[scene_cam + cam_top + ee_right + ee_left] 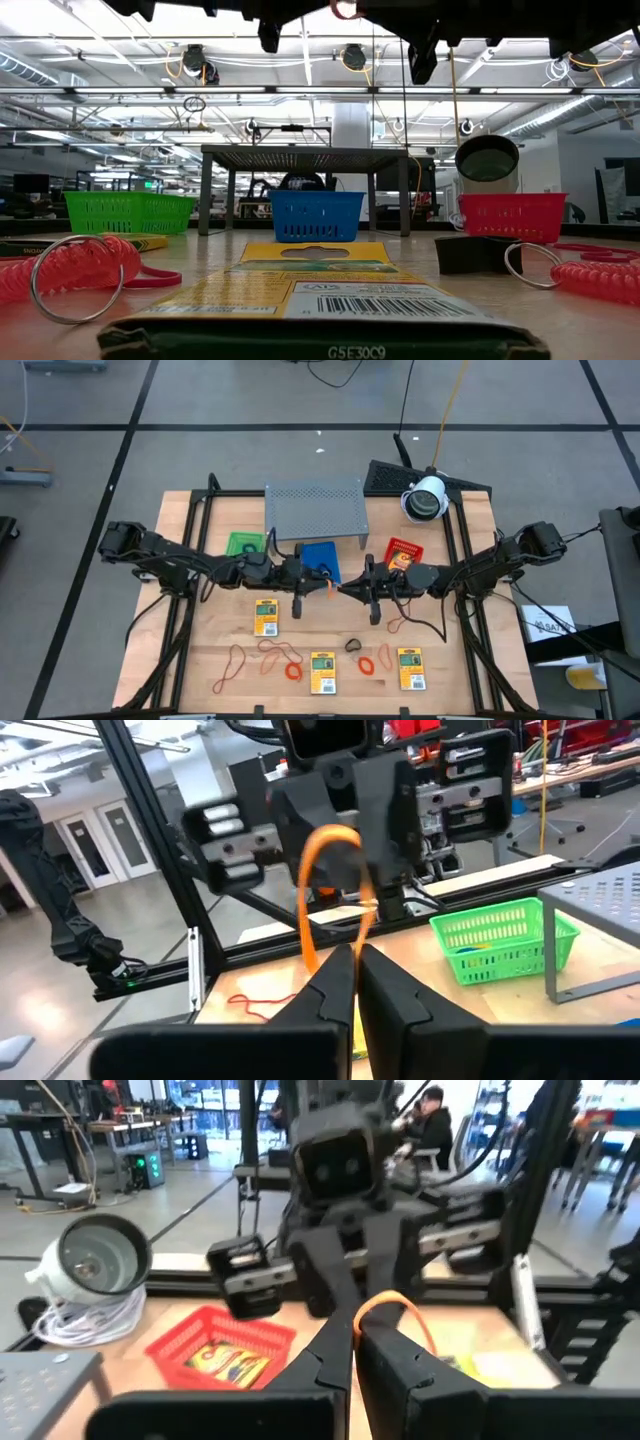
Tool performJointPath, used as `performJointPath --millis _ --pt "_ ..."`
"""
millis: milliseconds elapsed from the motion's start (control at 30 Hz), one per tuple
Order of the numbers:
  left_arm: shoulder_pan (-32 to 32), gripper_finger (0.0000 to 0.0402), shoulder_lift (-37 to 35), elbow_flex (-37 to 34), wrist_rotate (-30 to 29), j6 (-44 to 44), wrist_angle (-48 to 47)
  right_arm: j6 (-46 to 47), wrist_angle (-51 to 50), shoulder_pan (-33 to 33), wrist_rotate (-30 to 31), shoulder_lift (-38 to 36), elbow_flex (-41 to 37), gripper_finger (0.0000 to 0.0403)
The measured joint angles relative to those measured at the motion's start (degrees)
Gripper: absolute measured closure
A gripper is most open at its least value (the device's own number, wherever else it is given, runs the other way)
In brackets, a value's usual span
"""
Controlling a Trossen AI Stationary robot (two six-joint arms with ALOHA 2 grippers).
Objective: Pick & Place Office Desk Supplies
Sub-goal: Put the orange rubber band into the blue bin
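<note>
I see my left gripper [318, 588] just in front of the blue tray [322, 557], pinched on one end of an orange rubber band [330, 589]. Right of it, also in front of that tray, my right gripper [345, 591] is clamped on the band's other end. Further in front of the tray, yellow packets [322, 672] and loose bands lie on the counter [180, 520]

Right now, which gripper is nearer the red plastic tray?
Right. The right gripper sits just beside the red plastic tray; the left gripper is farther, below the blue tray.
</note>
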Motion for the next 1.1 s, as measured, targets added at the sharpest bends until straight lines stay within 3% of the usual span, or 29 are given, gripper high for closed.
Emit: performJointPath --millis 233,433,633,833,1100 --pt "5.7 0.0382 0.0 0.0 7.0 0.1 -4.4 -2.8 0.6 -4.0 -0.2 0.0 0.0 0.0402" --pt "8.1 0.0338 0.0 0.0 12.1 -0.2 -5.5 -1.9 0.3 -6.8 -3.3 0.0 0.0 0.0402" --pt "9.7 0.0269 -0.9 0.0 12.0 0.7 -7.8 -1.3 -1.1 -8.1 -3.4 -0.1 0.0 0.0403" --pt "10.9 0.0212 -6.7 -0.1 11.3 1.4 -18.4 -1.3 -5.8 -8.6 -3.8 -1.8 0.0 0.0403" --pt "9.7 0.0197 -17.3 0.0 5.9 0.4 -32.7 0.0 -10.8 -10.3 -4.7 -3.9 0.1 0.0403"
